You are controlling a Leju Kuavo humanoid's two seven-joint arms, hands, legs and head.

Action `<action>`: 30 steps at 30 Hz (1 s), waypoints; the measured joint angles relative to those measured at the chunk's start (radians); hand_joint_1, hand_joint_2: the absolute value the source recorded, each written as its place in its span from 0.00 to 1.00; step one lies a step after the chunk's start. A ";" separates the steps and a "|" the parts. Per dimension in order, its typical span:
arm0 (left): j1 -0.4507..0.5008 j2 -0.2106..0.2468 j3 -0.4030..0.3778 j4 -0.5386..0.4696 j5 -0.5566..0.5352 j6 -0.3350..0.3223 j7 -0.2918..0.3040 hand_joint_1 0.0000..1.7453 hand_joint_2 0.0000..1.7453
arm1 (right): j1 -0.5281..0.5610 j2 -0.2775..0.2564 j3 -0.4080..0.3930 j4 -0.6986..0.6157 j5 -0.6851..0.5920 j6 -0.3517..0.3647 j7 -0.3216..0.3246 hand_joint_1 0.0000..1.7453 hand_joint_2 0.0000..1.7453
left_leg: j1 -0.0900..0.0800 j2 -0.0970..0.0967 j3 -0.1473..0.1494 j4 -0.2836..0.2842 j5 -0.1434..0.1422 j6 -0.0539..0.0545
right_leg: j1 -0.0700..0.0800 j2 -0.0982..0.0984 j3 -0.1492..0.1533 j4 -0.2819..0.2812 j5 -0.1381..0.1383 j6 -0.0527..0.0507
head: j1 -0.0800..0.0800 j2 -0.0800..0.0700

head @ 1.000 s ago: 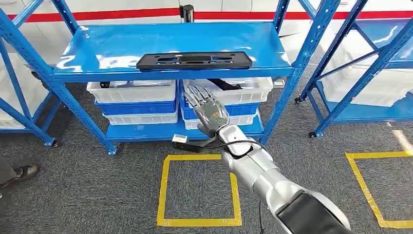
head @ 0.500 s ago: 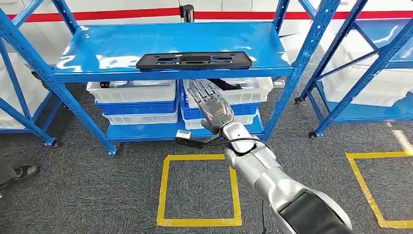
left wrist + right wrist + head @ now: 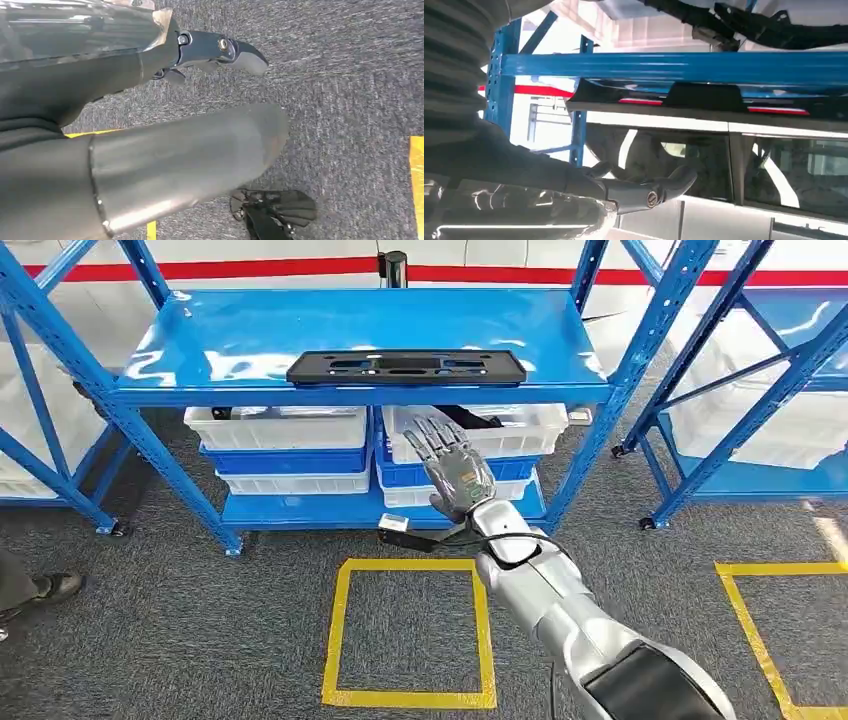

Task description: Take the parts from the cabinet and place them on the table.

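Observation:
A long flat black part (image 3: 405,367) with cut-outs lies along the front edge of the blue cabinet's top shelf (image 3: 250,330). My right hand (image 3: 457,468) is stretched out below that shelf edge, fingers spread and holding nothing, in front of the white bin (image 3: 530,430) on the lower level. More black parts (image 3: 470,418) stick out of that bin. In the right wrist view the black part (image 3: 704,95) lies on the blue shelf edge (image 3: 674,65), apart from my fingers (image 3: 659,187). My left hand (image 3: 150,160) hangs over the grey carpet, fingers straight, nothing in it.
Stacked white and blue bins (image 3: 275,427) fill the lower shelf. The cabinet's blue uprights (image 3: 610,390) flank the opening. A second blue rack (image 3: 760,390) stands to the right. Yellow tape squares (image 3: 340,630) mark the carpet. A person's shoe (image 3: 50,588) is at the far left.
My right hand has drifted a little to the right, still open, beneath the top shelf. The whole view has shifted slightly, so the camera has moved. The black part has not moved.

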 joint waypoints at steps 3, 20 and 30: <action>-0.006 0.004 0.000 0.000 -0.003 0.000 0.001 0.00 0.00 | 0.004 -0.002 0.000 0.001 0.011 -0.001 0.007 0.00 1.00 | -0.007 0.000 0.001 0.021 -0.031 -0.026 | -0.002 -0.004 0.072 -0.144 0.038 -0.010 | 0.013 0.000; -0.012 0.014 0.000 0.000 -0.011 0.010 0.000 0.00 0.00 | 0.033 -0.005 -0.021 -0.001 0.039 -0.004 0.010 0.00 1.00 | -0.046 -0.005 -0.127 0.051 0.080 0.058 | 0.024 0.015 0.190 -0.158 -0.056 -0.072 | 0.017 0.000; -0.008 0.005 0.001 0.000 -0.011 0.006 0.001 0.00 0.00 | 0.043 -0.013 -0.039 -0.009 0.047 -0.005 0.012 0.00 1.00 | -0.007 -0.007 -0.001 -0.022 0.019 0.016 | 0.006 0.004 0.003 0.026 -0.048 0.002 | 0.028 0.000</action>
